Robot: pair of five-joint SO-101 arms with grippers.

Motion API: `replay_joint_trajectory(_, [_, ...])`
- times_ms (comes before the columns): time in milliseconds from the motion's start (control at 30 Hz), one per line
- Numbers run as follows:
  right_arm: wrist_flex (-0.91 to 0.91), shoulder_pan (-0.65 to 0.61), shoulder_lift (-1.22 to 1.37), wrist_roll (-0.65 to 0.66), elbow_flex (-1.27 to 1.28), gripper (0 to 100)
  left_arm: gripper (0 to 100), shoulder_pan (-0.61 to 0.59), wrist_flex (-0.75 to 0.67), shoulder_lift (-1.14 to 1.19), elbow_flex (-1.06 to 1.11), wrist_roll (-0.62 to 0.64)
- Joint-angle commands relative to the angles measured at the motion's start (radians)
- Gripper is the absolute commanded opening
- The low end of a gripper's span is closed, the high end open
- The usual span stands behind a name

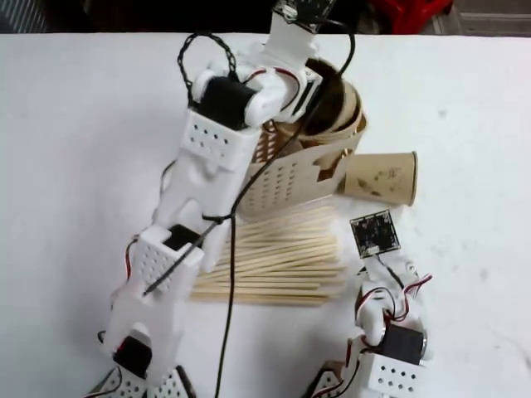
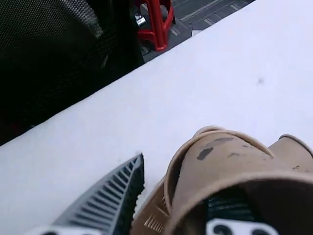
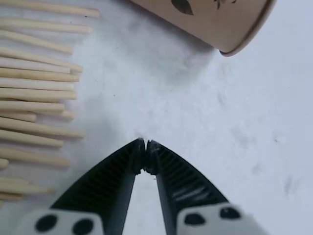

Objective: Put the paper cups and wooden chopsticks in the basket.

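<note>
right pincer (image 3: 145, 159): around mid-tabletop, right of centre. Fully closed, tips touching, nothing in it. Hangs over bare surface between the chopsticks (image 1: 274, 265) and the lying paper cup (image 1: 382, 177).

chopsticks: loose flat pile mid-tabletop, lengths running left edge to right edge, ends uneven. I see none in the basket.

lying paper cup: on its side just past the pile, mouth towards the right edge. Its base is against or just beside the basket (image 1: 286, 186) wall, can't tell which.

basket: towards the far edge, about centre. nested cups (image 1: 344, 108) sit inside, leaning towards the far right corner.

left pincer (image 2: 178, 196): over the basket, jaws wide apart, one finger outside the top cup's rim, the other inside it. The cup wall sits between them but isn't clamped, so I read this as a release with the cup seated.

Step in hand, my read: finish that drop.
- Pull the left pincer out along the cup's axis, so the inner finger doesn't hook the rim and drag the stack out.
- Clear the basket rim before any sideways move.
- The right arm should open before descending and take the lying cup at its mouth, one finger inside. It'll likely roll if nudged from the side.
- Chopsticks: small bunches, pinched mid-length, else they fan out and tip.
</note>
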Motion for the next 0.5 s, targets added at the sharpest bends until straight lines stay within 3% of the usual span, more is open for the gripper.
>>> replay_joint_trajectory(0, [-0.018,-0.01,-0.005,0.012,0.003,1.7,19,0.001,0.008,-0.079,-0.066,-0.011])
replay_joint_trajectory(467, [-0.016,-0.012,-0.005,0.014,0.003,1.7,19,0.01,-0.017,-0.085,-0.186,-0.011])
